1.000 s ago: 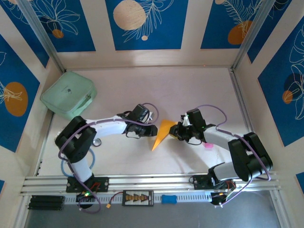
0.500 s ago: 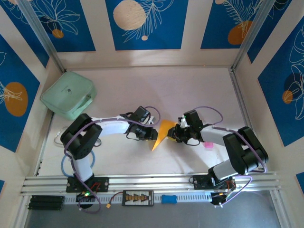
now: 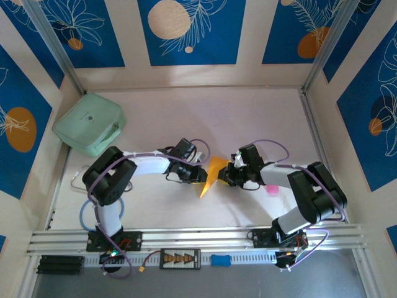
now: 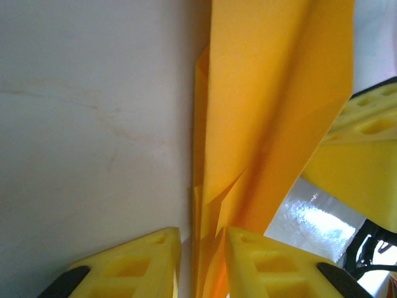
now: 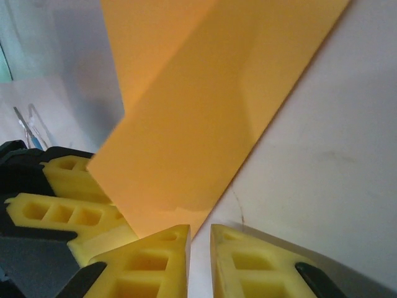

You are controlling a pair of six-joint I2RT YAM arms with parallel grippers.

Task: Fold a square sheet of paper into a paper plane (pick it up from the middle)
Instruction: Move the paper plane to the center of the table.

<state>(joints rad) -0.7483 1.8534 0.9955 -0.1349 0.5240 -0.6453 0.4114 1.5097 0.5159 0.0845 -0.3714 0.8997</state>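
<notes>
The orange-yellow square sheet of paper point(image 3: 214, 169) is folded into a narrow pointed shape, its tip toward the near edge. It lies between the two grippers at the middle of the table. My left gripper point(image 3: 198, 176) is at its left edge. In the left wrist view the paper's layers point(image 4: 267, 93) run down between the yellow fingertips point(image 4: 155, 248), and the left gripper point(image 4: 203, 233) is still part open around them. My right gripper point(image 3: 227, 176) is at the paper's right side. In the right wrist view the right gripper point(image 5: 200, 228) has its jaws nearly together, and the paper's point(image 5: 186, 112) corner ends at their tips.
A mint-green case point(image 3: 90, 129) lies at the back left. A small pink object point(image 3: 272, 190) sits beside the right forearm. Patterned walls close in three sides, and an aluminium rail point(image 3: 198, 239) runs along the near edge.
Both grippers have narrowed and drawn closer against the paper. Both arms' elbows have shifted inward. The paper has barely moved.
</notes>
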